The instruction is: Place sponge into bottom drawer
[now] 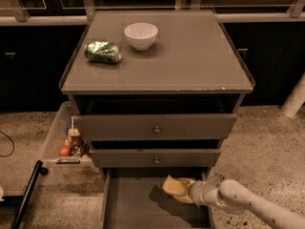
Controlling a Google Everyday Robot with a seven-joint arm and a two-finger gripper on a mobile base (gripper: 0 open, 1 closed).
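The pale yellow sponge (172, 186) is held at the tip of my gripper (184, 192), which reaches in from the lower right on a white arm. The gripper is shut on the sponge and holds it a little above the floor of the bottom drawer (133, 209), near the drawer's back right part. A shadow lies on the drawer floor under the sponge. The bottom drawer is pulled open, and its front runs out of the frame below.
The two upper drawers (155, 128) with small knobs stand slightly open above. A white bowl (141, 35) and a green crumpled can (103, 52) lie on the cabinet top. A side tray (52, 132) with snacks hangs at the left. A black pole (26, 194) stands at the lower left.
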